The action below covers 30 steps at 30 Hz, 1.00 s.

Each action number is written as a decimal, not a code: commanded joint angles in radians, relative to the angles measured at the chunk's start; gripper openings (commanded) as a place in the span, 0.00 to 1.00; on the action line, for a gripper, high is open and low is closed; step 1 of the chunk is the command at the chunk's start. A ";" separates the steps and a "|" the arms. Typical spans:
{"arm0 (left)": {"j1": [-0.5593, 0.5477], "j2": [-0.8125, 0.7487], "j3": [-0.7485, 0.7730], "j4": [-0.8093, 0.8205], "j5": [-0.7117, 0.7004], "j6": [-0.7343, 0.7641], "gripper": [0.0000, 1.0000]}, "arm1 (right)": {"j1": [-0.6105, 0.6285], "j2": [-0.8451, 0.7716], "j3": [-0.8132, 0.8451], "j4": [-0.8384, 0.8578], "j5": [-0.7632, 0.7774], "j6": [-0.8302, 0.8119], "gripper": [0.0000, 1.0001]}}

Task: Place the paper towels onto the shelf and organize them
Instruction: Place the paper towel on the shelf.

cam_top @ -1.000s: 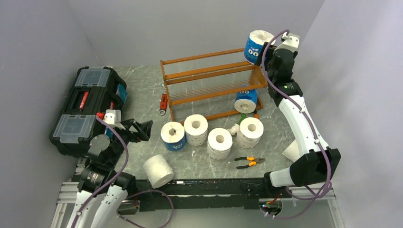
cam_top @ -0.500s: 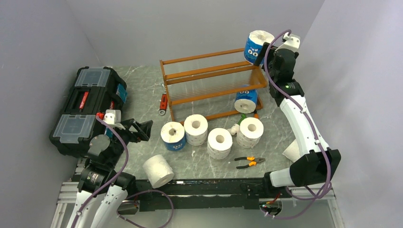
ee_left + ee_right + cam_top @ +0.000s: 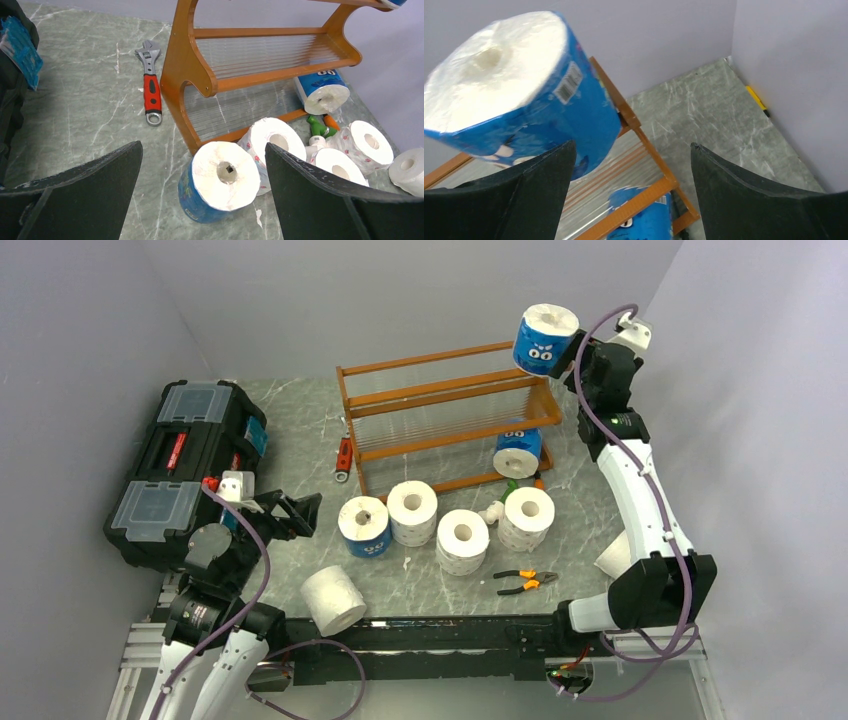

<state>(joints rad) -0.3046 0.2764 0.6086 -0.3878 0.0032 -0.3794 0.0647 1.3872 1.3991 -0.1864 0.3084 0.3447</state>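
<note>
From above, a blue roll (image 3: 545,338) perched on top of the shelf (image 3: 450,438) at two o'clock, the right gripper (image 3: 578,358) just beside it. Left wrist: the left gripper (image 3: 202,145) gaped wide, empty. Right wrist: jaws spread wide, nothing between them, the blue roll at ten o'clock.

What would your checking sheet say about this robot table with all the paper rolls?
Surface: grey marbled table, crowded.
Job's things: shelf; top blue roll at its upper right end; lying blue roll low by its right end; standing blue roll and five white rolls on the table.
Clutter: toolbox, wrench, pliers, green-and-white tool.
Grippers: left gripper open, empty; right gripper open beside the top blue roll.
Cables: purple cables along both arms.
Surroundings: plain grey walls, nothing else seen.
</note>
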 commanded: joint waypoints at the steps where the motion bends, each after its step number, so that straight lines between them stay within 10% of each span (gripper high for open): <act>1: -0.002 -0.010 0.010 0.006 0.012 0.008 0.99 | -0.026 -0.007 -0.002 -0.004 0.033 0.032 0.86; 30: -0.002 -0.006 0.005 0.014 0.032 0.002 0.99 | -0.016 -0.154 -0.186 0.117 -0.178 0.222 0.92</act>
<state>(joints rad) -0.3046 0.2764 0.6086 -0.3878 0.0166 -0.3794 0.0299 1.2427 1.2087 -0.1596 0.2008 0.5560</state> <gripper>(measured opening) 0.992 0.898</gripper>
